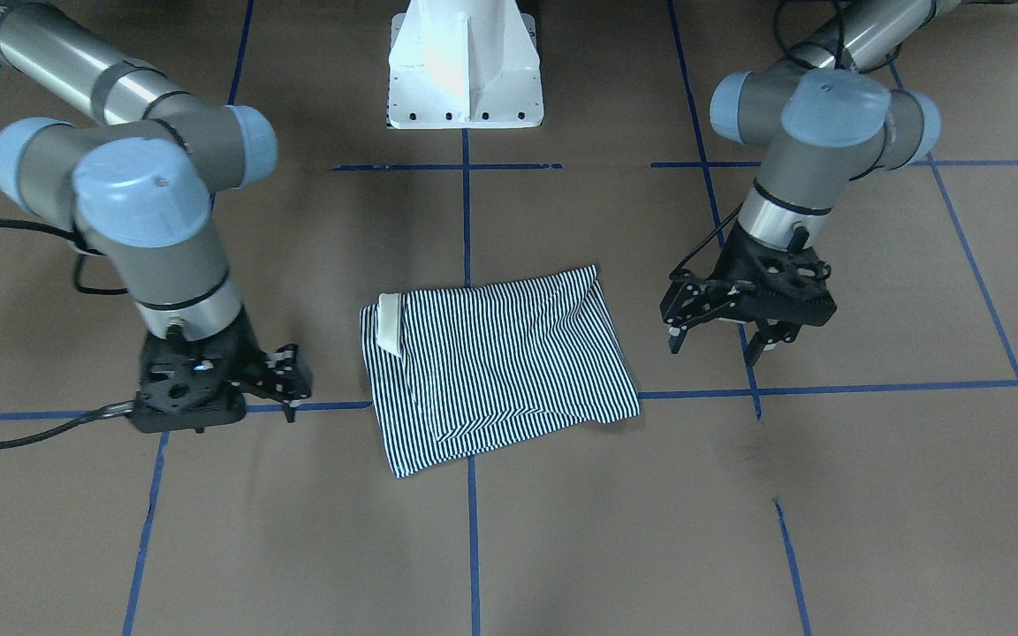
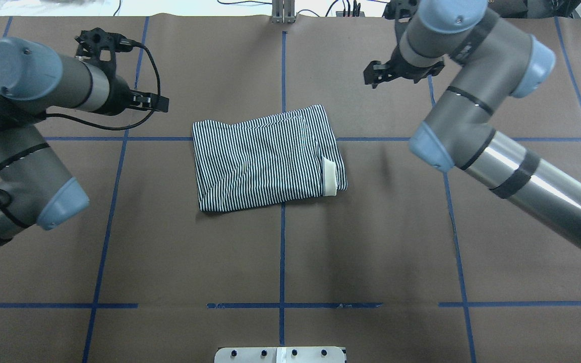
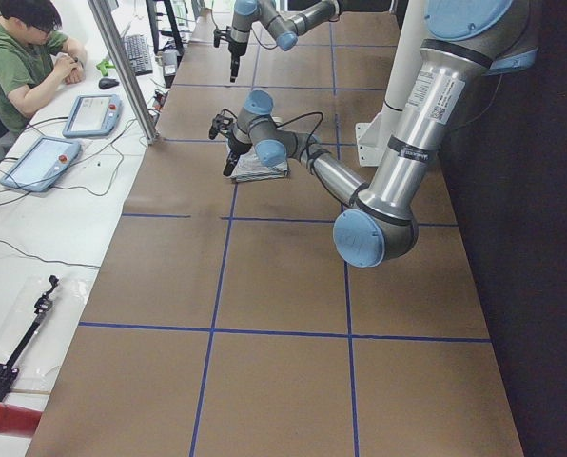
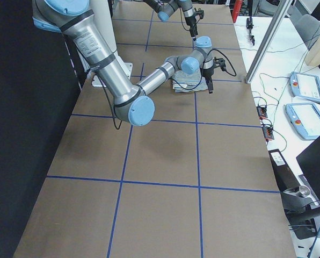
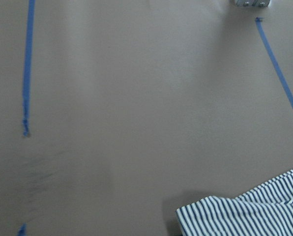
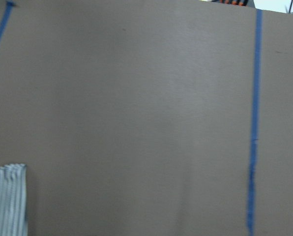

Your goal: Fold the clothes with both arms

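While the folded shirt (image 1: 491,362) lies lengthwise between them, collar (image 1: 391,322) toward the right gripper (image 1: 290,382) (finger spread unclear), the left gripper (image 1: 713,347) hangs spread wide, both off the cloth.

Striped polo (image 2: 265,159), folded flat, collar (image 2: 330,176) showing

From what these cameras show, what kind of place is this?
Probably a robotics lab: the left arm and right arm reach over a table gridded with blue tape, and a person sits at a side desk with teach pendants.
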Available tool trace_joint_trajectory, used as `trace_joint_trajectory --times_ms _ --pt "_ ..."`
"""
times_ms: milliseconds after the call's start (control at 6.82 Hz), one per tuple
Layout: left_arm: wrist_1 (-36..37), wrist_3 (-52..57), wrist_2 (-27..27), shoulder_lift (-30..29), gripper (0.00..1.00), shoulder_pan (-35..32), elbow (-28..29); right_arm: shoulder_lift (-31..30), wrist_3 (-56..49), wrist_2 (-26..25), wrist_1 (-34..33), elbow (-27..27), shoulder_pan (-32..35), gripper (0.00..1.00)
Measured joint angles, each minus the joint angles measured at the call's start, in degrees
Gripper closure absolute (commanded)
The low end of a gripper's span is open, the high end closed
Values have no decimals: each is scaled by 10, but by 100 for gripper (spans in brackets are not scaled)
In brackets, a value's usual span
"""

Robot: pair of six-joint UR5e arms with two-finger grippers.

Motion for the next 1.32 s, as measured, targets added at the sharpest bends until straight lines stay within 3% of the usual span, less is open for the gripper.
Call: trace_joint_trajectory --times_ms 293,587,880,1320 --pt "34 155 -57 100 0 -82 -85 -112 -171 82 2 52 96 0" --pt "38 371 -135 196 0 -206 -104 -206 -327 155 3 60 188 0" --pt "38 442 -181 257 0 -262 -67 -296 -399 194 11 60 256 0" --pt "35 472 -204 269 0 -370 20 -372 -414 177 1 30 326 0"
